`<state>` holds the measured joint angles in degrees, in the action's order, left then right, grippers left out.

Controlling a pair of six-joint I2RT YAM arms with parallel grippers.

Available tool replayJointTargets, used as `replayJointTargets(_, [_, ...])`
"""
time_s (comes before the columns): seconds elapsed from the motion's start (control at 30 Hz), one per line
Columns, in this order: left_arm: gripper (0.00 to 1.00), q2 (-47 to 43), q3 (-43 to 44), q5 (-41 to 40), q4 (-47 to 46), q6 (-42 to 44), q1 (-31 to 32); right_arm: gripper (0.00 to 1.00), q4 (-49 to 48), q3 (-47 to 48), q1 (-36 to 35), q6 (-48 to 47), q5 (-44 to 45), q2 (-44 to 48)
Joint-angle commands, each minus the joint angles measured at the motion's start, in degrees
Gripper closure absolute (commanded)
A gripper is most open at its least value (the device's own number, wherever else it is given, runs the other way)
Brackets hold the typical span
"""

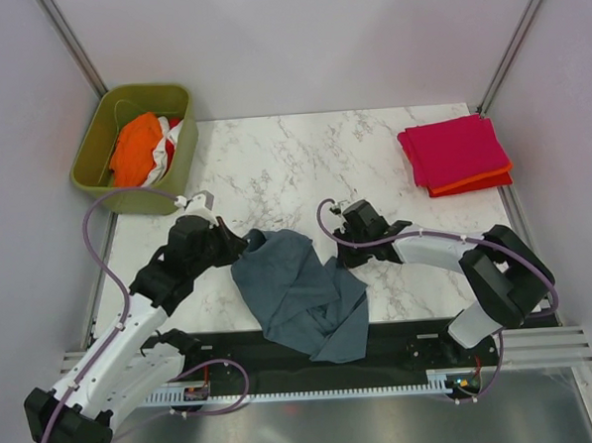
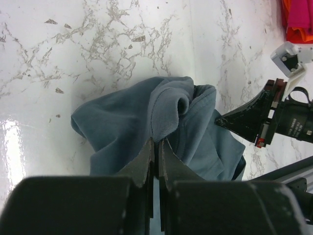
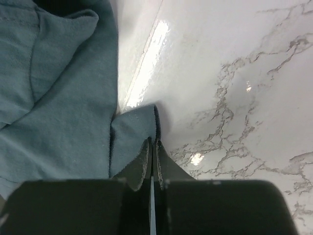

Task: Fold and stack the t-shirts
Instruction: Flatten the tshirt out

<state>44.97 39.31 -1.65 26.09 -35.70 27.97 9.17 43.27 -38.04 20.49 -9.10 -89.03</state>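
Observation:
A slate blue-grey t-shirt lies crumpled at the table's near middle, its lower part hanging over the front edge. My left gripper is shut on its collar edge at the shirt's upper left; in the left wrist view the cloth bunches just past the closed fingers. My right gripper is shut on the shirt's right edge; in the right wrist view a folded hem sits pinched between the tips. A folded magenta-pink shirt lies on an orange-red one at the back right.
An olive-green bin at the back left holds an orange shirt and a white/red one. The marble table ends at a black strip near the arm bases. Grey walls close in the sides.

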Motion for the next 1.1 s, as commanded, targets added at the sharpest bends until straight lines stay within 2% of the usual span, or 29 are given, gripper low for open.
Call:
replayJointTargets(0.0, [0.98,0.0,-2.6,-2.4,-3.5,-2.4,-0.3,1.0,0.4,3.7,0.1,0.2,4.1,0.3])
replayJointTargets(0.1, [0.98,2.0,-6.4,-4.3,-8.1,-4.5,-0.3,1.0,2.5,8.3,2.9,1.0,8.5,1.8])
replayJointTargets(0.23, [0.98,6.8,-6.4,-5.1,-12.9,-6.3,-1.1,1.0,5.0,20.1,10.7,2.7,3.6,1.6])
replayJointTargets(0.3, [0.98,9.9,-1.3,-5.3,-11.5,-5.4,-3.4,1.0,7.8,25.6,15.3,4.1,1.0,0.9])
replayJointTargets(0.33, [0.98,10.6,1.5,-5.4,-9.4,-3.4,-4.9,1.0,9.0,31.7,16.6,4.2,-0.2,0.4])
replayJointTargets(0.37, [0.98,10.8,9.0,-6.5,-6.4,-2.3,-7.9,1.0,11.5,34.9,18.5,4.2,-0.6,0.4])
replayJointTargets(0.4, [0.98,9.9,13.0,-8.9,0.4,-1.7,-8.7,1.0,13.0,40.9,19.6,4.2,-0.5,0.8])
replayJointTargets(0.43, [0.98,8.6,16.3,-15.0,2.2,-1.0,-8.9,1.0,14.3,43.4,20.5,4.1,0.0,1.4])
replayJointTargets(0.5, [0.98,4.4,20.5,-18.1,2.6,-0.4,-8.9,1.0,15.9,46.5,24.0,6.0,2.6,3.5])
replayJointTargets(0.63, [0.98,-7.1,16.4,-18.3,1.2,-2.2,-8.9,1.0,15.7,43.7,29.3,9.4,8.7,14.3])
replayJointTargets(0.7, [0.98,-10.2,10.1,-18.4,1.8,-3.0,-8.9,1.0,15.0,37.1,30.0,9.7,14.1,20.4])
replayJointTargets(0.77, [0.95,-14.1,2.8,-19.1,3.0,-3.8,-8.9,1.0,13.6,31.8,30.0,9.8,14.4,23.9])
replayJointTargets(0.8, [0.88,-15.1,0.6,-19.0,3.8,-4.2,-8.9,1.0,13.4,26.7,30.0,10.1,14.3,26.8])
replayJointTargets(0.83, [0.45,-16.0,-2.6,-18.5,5.2,-5.5,-8.9,1.0,13.2,24.1,30.0,10.5,13.7,28.1])
replayJointTargets(0.87, [0.17,-17.2,-3.9,-18.2,6.3,-6.7,-8.8,1.0,12.6,21.6,30.0,10.9,12.8,29.3])
replayJointTargets(0.9, [0.01,-17.5,-4.8,-17.3,6.9,-8.7,-8.9,1.0,12.2,16.7,30.0,11.1,10.6,31.2])
replayJointTargets(1.07, [0.0,-14.3,-6.4,-9.5,3.5,-7.6,-8.8,1.0,9.7,5.4,30.0,13.0,3.1,33.6])
